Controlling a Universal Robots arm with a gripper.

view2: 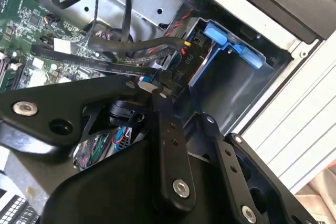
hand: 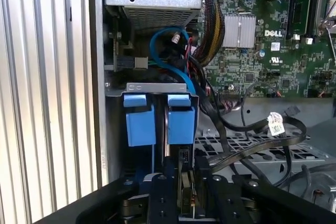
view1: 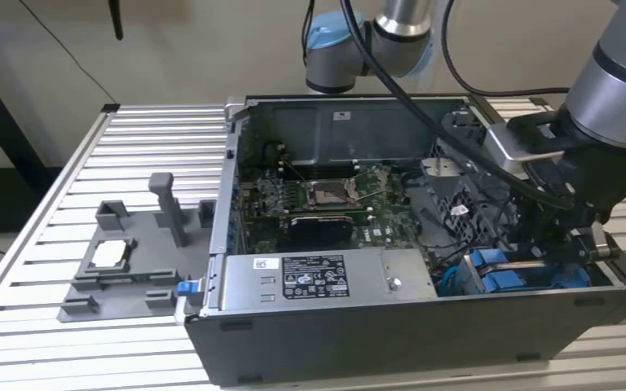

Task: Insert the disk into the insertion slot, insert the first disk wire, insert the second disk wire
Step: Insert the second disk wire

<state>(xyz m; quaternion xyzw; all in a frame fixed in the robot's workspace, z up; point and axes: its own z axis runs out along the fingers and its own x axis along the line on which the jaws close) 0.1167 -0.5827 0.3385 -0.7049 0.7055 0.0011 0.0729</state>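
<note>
Black end effector (hand: pixel 185 192), part open and empty, sits low-centre beneath bright blue plastic carrier tabs (hand: pixel 157 119).

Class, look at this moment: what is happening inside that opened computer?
A grey robot arm has its black tool lowered into the drive bay corner of the open dark-grey computer case. The tool sits just behind the bright blue plastic carrier frames in that bay, with black cables lying beside them. The grey labelled power-supply box sits untouched.
</note>
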